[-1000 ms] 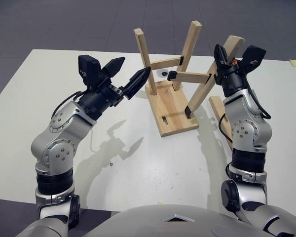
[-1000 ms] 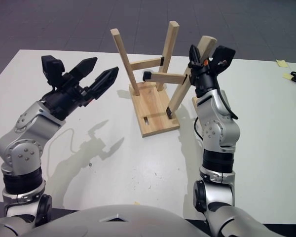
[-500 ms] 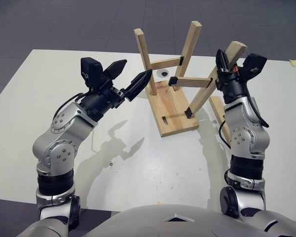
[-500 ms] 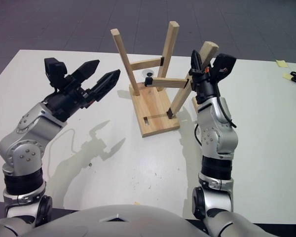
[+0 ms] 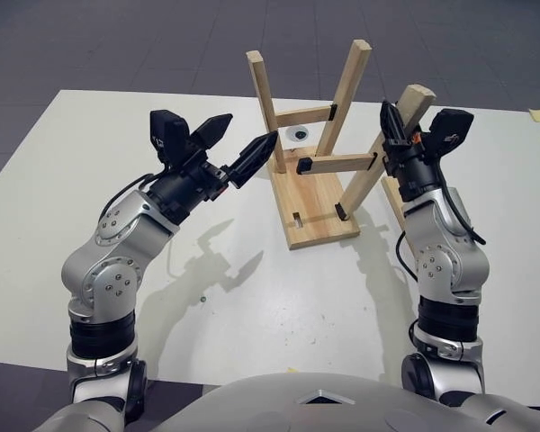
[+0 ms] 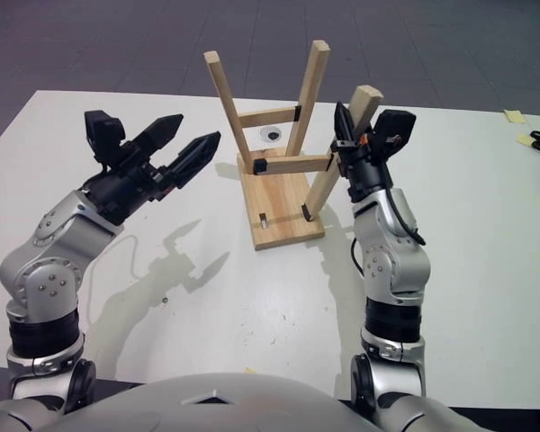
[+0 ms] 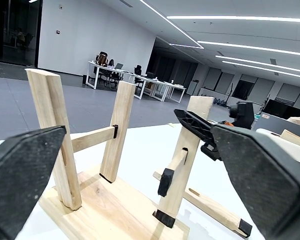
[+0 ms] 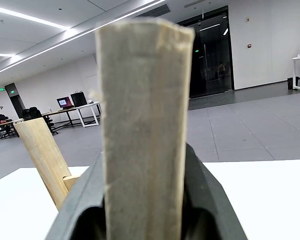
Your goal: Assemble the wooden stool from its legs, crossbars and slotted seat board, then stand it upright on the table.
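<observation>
Here, left end effector (image 5: 250,128) apart near seat board (image 5: 319,214); right end effector (image 5: 398,117) clamped on leg (image 5: 364,175).

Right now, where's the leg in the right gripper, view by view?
Left eye view: leg right of centre, leaning, top to the right.
Right eye view: leg right of centre, same lean.
Left wrist view: leg, the leaning one with a black-capped foot.
Right wrist view: leg close up, dead centre.
Shared landmark: seat board, at its foot in the eye and left wrist views.

Seat board (image 5: 313,205) flat on table (image 5: 90,153) (legs (image 5: 346,85) atop)
</observation>
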Controlling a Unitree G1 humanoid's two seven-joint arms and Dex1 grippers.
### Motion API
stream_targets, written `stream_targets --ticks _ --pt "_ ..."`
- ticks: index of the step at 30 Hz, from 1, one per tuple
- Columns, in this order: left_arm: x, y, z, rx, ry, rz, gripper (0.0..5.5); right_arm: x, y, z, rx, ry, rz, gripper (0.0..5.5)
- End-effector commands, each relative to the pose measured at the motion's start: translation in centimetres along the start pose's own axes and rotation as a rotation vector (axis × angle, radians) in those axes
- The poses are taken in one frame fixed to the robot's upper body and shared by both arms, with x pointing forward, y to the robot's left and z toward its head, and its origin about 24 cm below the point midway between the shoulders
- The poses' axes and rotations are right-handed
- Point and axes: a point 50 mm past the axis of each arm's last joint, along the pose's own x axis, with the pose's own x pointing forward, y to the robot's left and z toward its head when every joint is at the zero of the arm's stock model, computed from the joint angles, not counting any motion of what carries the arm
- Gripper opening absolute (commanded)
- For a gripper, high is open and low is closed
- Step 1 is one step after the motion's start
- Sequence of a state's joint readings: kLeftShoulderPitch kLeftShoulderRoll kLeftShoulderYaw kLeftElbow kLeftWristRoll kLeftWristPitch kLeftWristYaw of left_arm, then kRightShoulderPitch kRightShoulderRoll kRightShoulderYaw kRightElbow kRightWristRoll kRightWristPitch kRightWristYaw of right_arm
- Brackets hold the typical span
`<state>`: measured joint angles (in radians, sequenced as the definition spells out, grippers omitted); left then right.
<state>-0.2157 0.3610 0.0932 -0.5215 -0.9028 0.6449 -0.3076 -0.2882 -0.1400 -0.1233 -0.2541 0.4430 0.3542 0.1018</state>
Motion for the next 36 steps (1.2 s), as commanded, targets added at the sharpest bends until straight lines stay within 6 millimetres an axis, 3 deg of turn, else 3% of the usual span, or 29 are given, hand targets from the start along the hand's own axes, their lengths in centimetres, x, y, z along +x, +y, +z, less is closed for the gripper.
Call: stream_targets --ticks 1,9,14,19,23,26,28,32,34,36 --pt "0.2 0.2 -0.1 0.004 0.017 -0.007 5.40 0.9 -0.1 -0.5 -0.006 0.016 -0.010 1.02" --pt "0.1 0.1 -0.1 0.002 0.024 -0.013 5.40 0.9 -0.4 -0.5 -0.031 0.010 -0.007 1.02" --pt "0.0 0.0 -0.2 0.002 0.024 -0.011 5.40 -2.8 -1.8 -3.3 -0.091 0.153 -0.019 1.02" --pt "-0.2 -0.1 -0.4 0.004 0.030 -0.005 5.40 -6.7 -3.4 -4.8 -0.143 0.335 -0.037 1.02" --pt "-0.1 -0.1 -0.5 0.007 0.034 -0.004 5.40 -7.8 -3.2 -5.9 -0.114 0.550 -0.051 1.02" --pt "0.0 -0.1 -0.5 0.013 0.036 -0.008 5.40 -8.8 -3.8 -6.4 0.024 0.719 -0.172 1.02" --pt "-0.2 -0.1 -0.5 0.014 0.035 -0.002 5.40 -8.4 -3.7 -6.5 0.090 0.758 -0.209 1.02" --pt "0.1 -0.2 -0.6 0.020 0.046 -0.018 5.40 -4.4 -2.7 -4.8 0.013 0.636 -0.144 1.02" --pt "0.0 -0.3 -0.5 0.026 0.050 -0.025 5.40 -5.8 -3.1 -5.6 -0.040 0.702 -0.145 1.02" --pt "-0.2 -0.2 -0.7 0.025 0.057 -0.018 5.40 -8.5 -3.6 -6.9 -0.066 0.812 -0.164 1.02"
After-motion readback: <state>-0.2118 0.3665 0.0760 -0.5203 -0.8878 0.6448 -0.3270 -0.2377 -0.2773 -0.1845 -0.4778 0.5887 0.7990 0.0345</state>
